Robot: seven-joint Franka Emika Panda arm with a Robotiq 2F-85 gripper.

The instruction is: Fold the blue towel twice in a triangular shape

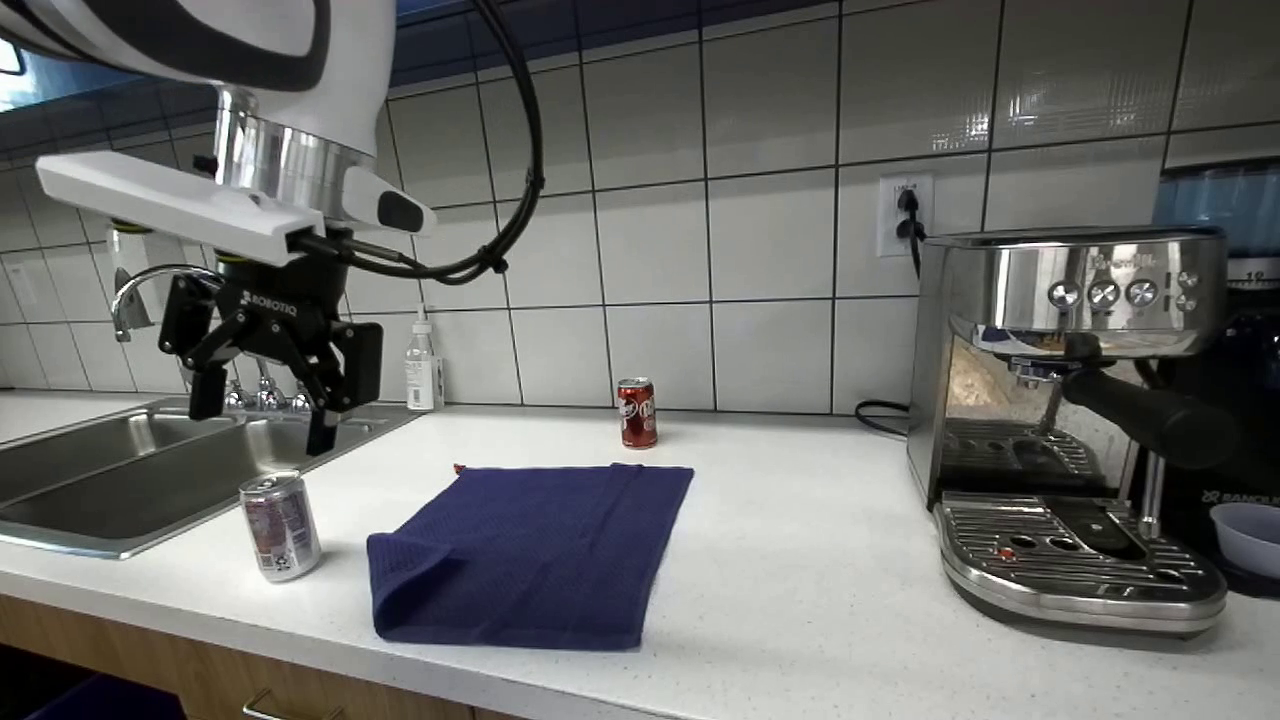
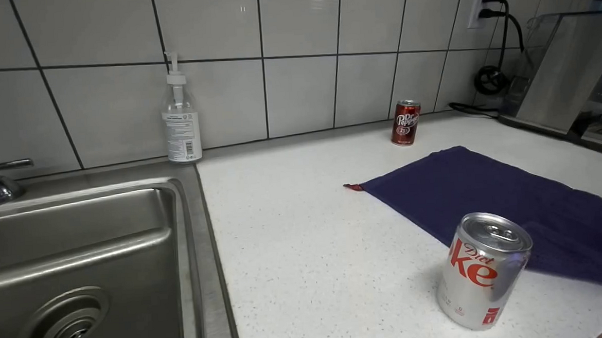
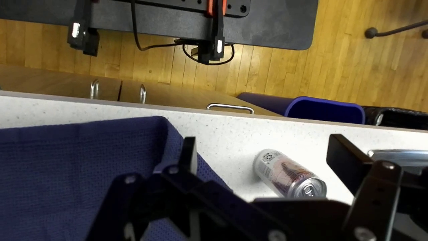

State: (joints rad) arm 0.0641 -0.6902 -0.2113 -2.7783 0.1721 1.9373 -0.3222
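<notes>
Blue towel (image 1: 540, 550) lies spread on the white counter (image 1: 800, 600), toward seven o'clock in an exterior view. Its eight o'clock corner curls up there, so what lies under the curl cannot be seen. The gripper (image 1: 265, 415) hangs in the air at ten o'clock from the towel, jaws spread wide apart; the arm (image 1: 345, 90) above runs out of frame. In an exterior view a small red bit (image 2: 354, 187) sticks out from the towel's ten o'clock corner, perhaps a tag, too small to tell. A silver can (image 2: 484, 272) stands at seven o'clock from the towel in that view, hiding part of its edge, and the towel is cut off toward four o'clock. In the wrist view dark gripper parts cover some of the towel, which leaves the frame between eight and nine o'clock, and the sink (image 3: 398, 154) shows only as a sliver of rim toward three o'clock
</notes>
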